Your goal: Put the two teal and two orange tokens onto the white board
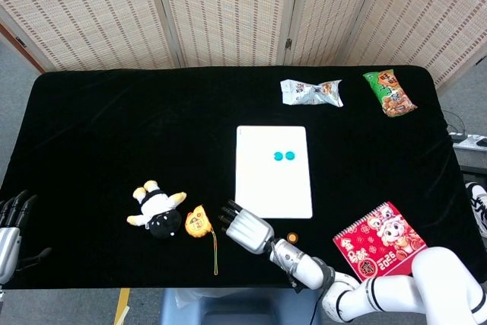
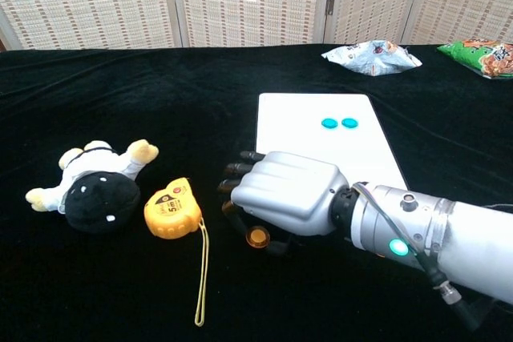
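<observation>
Taking the white board [image 1: 274,171] as the landmark on the black desk [image 1: 114,127]: far to its left and nearer the robot, at the desk's corner, the left hand [image 1: 9,226] shows only in the head view, holding nothing, its dark fingers spread apart. Closer to the board, still left of it and toward the near edge, a plush toy [image 2: 92,184] lies on its side, and just right of it is a yellow tape measure [image 2: 171,209] with its cord trailing toward the robot. Next, just off the board's near left corner, the right hand [image 2: 280,195] is knuckles up, with one orange token [image 2: 257,237] pinched at its fingertips; whether the token touches the cloth cannot be told. On the board itself, toward its far right part, the two teal tokens [image 2: 340,123] lie side by side, nearly touching. Off the board's near right corner, beside the right wrist, a second orange token [image 1: 291,236] lies on the cloth in the head view. Beyond the board's far edge is a pale snack bag [image 1: 310,92]; further right, a green snack bag [image 1: 389,93]. To the board's right and nearer the robot lies a red calendar [image 1: 380,248].
</observation>
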